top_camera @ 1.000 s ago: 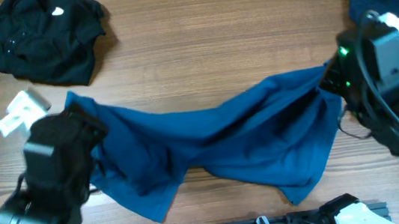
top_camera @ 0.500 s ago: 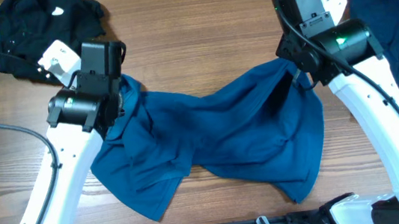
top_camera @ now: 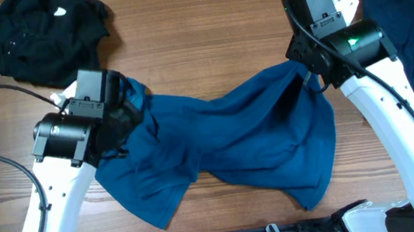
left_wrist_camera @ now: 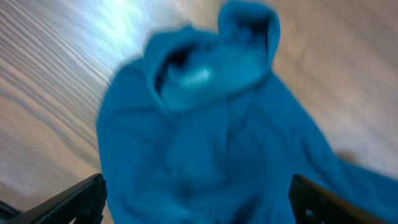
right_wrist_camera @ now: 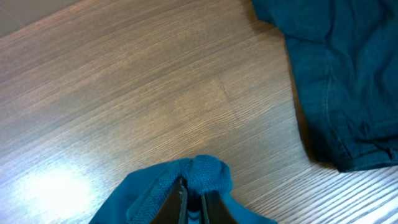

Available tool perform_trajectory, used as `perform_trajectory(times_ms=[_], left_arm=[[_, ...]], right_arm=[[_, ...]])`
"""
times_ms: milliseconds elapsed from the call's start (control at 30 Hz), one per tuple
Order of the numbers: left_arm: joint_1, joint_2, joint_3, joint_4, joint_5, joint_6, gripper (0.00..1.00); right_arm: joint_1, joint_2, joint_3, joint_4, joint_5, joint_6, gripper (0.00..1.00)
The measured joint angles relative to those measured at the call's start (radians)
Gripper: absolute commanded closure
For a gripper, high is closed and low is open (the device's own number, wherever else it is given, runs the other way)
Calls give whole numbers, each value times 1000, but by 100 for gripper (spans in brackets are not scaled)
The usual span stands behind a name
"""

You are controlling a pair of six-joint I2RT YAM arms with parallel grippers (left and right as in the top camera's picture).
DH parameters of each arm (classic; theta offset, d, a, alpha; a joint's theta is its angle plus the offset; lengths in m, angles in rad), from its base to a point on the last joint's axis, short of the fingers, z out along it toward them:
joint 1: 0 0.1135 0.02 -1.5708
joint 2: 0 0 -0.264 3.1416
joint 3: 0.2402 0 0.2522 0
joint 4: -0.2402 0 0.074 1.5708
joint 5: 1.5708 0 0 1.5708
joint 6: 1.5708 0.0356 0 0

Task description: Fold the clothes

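Observation:
The bright-blue shirt (top_camera: 233, 140) lies crumpled across the middle of the table, one of the clothes. My left gripper (left_wrist_camera: 198, 208) stands wide open well above the shirt's bunched left end (left_wrist_camera: 205, 81), its fingers (left_wrist_camera: 74, 200) on either side and nothing pinched between them. In the overhead view the left arm (top_camera: 76, 131) covers that end. My right gripper (right_wrist_camera: 194, 200) is shut on a fold of the shirt's upper right corner (right_wrist_camera: 208, 174), and the overhead view shows this corner (top_camera: 301, 70) held at the wrist. The cloth sags from there toward the front.
A black garment (top_camera: 45, 37) is heaped at the far left corner. A duller dark-blue garment (top_camera: 408, 30) lies at the far right, seen close by in the right wrist view as the dark cloth (right_wrist_camera: 336, 81). Bare wood (top_camera: 207, 46) shows behind the shirt.
Both arms lowered the shirt toward the table. The left gripper then opened, let go of the shirt's left end and drew back a little toward the front. The right grip holds.

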Motion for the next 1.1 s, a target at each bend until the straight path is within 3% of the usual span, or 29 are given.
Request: perform_trajectory(times_ms=[200, 433, 567, 700, 833, 1100], left_arm=[[0, 0, -118, 32, 158, 17, 1], [0, -1, -366, 190, 310, 21, 1], [0, -2, -479, 237, 376, 24, 0], [0, -3, -558, 295, 407, 24, 0], [0, -3, -610, 346, 412, 24, 0], [0, -3, -632, 424, 366, 24, 0]], right_arm=[[0, 0, 0, -19, -15, -8, 88], [0, 0, 0, -39, -19, -23, 86], [0, 0, 0, -41, -23, -33, 77], [0, 0, 0, -42, -31, -42, 52], [0, 0, 0, -46, -38, -47, 44], [0, 0, 0, -58, -46, -64, 38]])
